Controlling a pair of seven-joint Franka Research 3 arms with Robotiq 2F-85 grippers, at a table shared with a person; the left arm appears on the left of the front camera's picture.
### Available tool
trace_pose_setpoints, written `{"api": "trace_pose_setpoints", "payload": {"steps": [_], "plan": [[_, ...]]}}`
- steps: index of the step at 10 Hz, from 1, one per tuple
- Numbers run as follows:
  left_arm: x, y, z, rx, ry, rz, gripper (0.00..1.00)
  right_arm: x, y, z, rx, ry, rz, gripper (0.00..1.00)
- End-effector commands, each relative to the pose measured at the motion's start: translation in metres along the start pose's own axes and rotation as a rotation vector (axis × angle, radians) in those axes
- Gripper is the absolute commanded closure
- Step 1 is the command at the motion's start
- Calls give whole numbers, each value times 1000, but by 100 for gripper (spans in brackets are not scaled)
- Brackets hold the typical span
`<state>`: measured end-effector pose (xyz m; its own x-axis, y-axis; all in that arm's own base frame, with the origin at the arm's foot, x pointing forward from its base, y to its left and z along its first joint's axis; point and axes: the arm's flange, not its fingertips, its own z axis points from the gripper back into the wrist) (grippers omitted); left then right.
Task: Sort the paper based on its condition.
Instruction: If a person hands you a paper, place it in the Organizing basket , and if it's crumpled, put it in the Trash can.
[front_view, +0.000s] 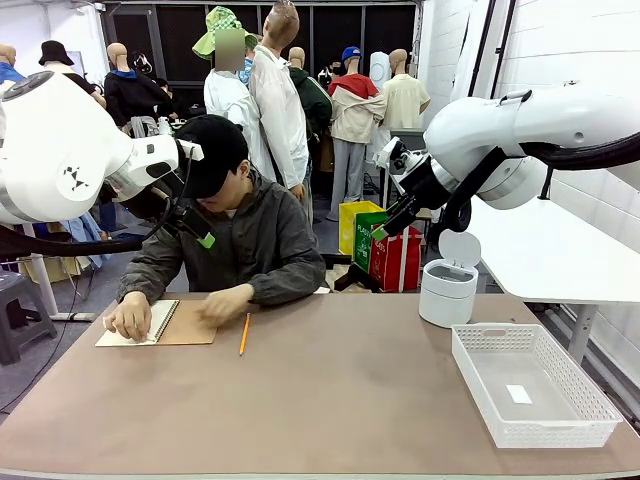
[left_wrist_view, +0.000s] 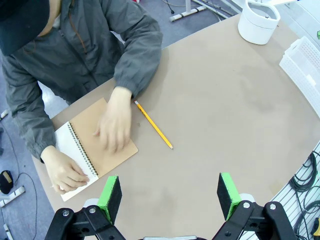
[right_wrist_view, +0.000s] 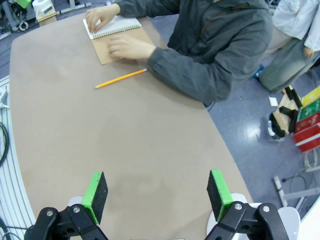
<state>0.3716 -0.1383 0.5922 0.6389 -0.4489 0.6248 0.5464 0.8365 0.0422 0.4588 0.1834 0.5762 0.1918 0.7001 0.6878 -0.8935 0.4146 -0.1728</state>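
Brown kraft cover folded open, a spiral notebook (left_wrist_view: 85, 127) lies at the far left of the table (left_wrist_view: 225, 110) before a seated person; the paper (left_wrist_view: 67, 142), a white sheet, rests on it beneath one hand (left_wrist_view: 65, 170); the other hand (left_wrist_view: 116, 125) presses the cover; a yellow pencil (left_wrist_view: 153, 125) lies just beside; the left gripper (left_wrist_view: 169, 192) and right gripper (right_wrist_view: 156, 192) hover above, jaws spread wide, grasping nothing.

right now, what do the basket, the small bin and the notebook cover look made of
Basket: white plastic, likely moulded, judging by its perforated lattice walls. Small bin: smooth white plastic with a slight sheen, probably. Notebook cover: matte brown kraft card, going by its flat, dull brown surface.
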Motion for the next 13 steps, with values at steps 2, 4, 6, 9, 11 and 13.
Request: {"api": "trace_pose_setpoints", "payload": {"steps": [2,4,6,9,11,13], "plan": [[1,1,1,0,-3,2,0,1,0,1,-1,0,-8,0],[1,1,1,0,-3,2,0,1,0,1,-1,0,-8,0],[1,1,1,0,-3,2,0,1,0,1,-1,0,-8,0],[1,1,1,0,-3,2,0,1,0,1,-1,0,-8,0],[1,1,1,0,-3,2,0,1,0,1,-1,0,-8,0],[1,1,1,0,-3,2,0,1,0,1,-1,0,-8,0]]}}
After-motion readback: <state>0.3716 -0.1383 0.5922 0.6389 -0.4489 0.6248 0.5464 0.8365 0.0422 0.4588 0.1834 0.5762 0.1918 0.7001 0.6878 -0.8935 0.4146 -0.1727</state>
